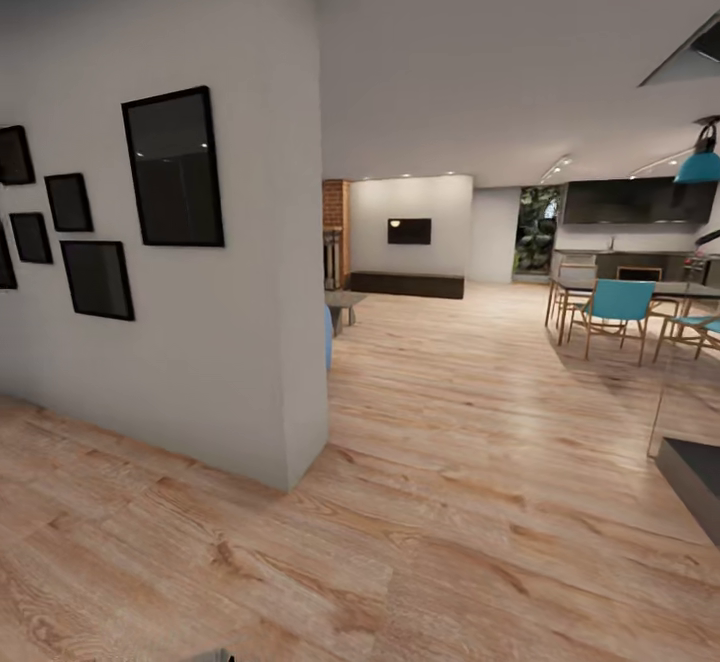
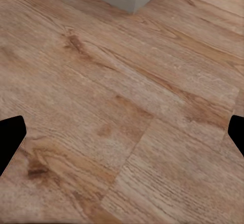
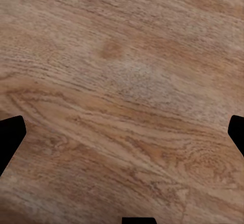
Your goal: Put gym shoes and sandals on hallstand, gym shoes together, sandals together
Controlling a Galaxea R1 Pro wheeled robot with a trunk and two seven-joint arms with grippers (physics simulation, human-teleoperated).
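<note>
Your head camera looks past the corner of a grey wall point(image 1: 240, 342) that juts out over the corridor floor point(image 1: 470, 502), light brown wood-grain planks running from the foot of that wall far into the open room beyond. On the face of the wall hang several black picture frames point(image 1: 172, 167), the largest nearest the corner and smaller ones further along from it. Beyond the wall's corner you see a white partition carrying a dark wall screen point(image 1: 409, 231), with a long low dark cabinet point(image 1: 406, 284) at its base and a brick column point(image 1: 336, 232) just beside it. Well away from the wall, across the floor, stands a dining table point(image 1: 640, 289) with teal chairs point(image 1: 615, 307) around it, a teal hanging lamp point(image 1: 699, 162) above, and a dark kitchen unit point(image 1: 636, 204) behind. A dark grey block point(image 1: 695, 477) sits on the floor at the picture's edge, on the same side as the table. Your left claw point(image 2: 122, 137) hangs over bare planks close to the foot of the wall's corner, its two black fingertips point(image 2: 10, 140) spread wide apart with nothing between them. Your right claw point(image 3: 122, 137) is likewise spread wide over bare planks, its fingertips point(image 3: 11, 137) at opposite edges and nothing held.
</note>
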